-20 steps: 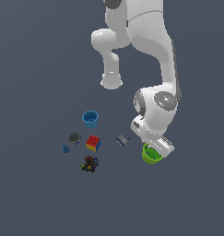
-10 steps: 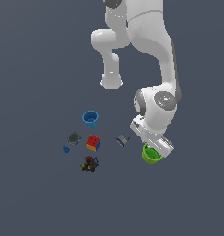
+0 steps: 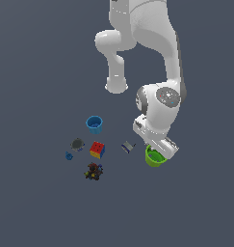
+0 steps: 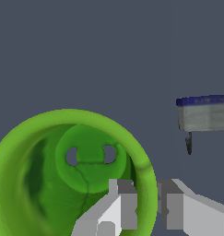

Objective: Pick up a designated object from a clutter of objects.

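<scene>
The designated object, a lime-green cup [image 3: 155, 158], is upright at the exterior view's right of the clutter. My gripper [image 3: 156, 150] is down on it from above. In the wrist view the cup [image 4: 49, 184] opens towards the camera. One finger [image 4: 124, 203] is inside it and the other is outside, and the gripper [image 4: 148, 205] is pinched on the rim wall between them. The clutter of objects lies to the exterior view's left: a blue cup [image 3: 94, 124], a multicoloured cube [image 3: 97, 149], a grey round piece [image 3: 77, 144], a tiny blue piece [image 3: 69, 156] and a dark lumpy toy [image 3: 93, 171].
A small grey-blue box [image 3: 128, 146] lies closest to the green cup, and it also shows in the wrist view [image 4: 205, 113]. The arm's white base [image 3: 116, 84] stands behind the items. Everything but the green cup rests on a plain dark grey floor [image 3: 41, 207].
</scene>
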Robot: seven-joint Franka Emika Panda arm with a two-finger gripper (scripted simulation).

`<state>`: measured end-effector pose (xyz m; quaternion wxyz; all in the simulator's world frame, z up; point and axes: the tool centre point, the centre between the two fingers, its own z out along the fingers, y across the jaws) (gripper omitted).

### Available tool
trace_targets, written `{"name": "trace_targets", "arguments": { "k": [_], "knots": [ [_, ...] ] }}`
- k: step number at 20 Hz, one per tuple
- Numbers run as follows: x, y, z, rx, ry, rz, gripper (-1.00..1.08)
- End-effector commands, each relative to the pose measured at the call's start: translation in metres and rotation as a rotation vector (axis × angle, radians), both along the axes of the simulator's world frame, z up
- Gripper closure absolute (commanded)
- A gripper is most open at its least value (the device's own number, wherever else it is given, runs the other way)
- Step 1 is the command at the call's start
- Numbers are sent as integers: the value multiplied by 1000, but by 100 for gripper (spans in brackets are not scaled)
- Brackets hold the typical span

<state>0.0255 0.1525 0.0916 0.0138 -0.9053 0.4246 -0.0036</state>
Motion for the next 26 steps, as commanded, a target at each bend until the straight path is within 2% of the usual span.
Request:
{"name": "trace_targets", "arguments": {
  "k": [1, 26],
  "knots": [
    [-5, -8, 11, 1, -3, 0, 108],
    [-99, -137, 170, 3, -1, -1, 108]
  ]
}}
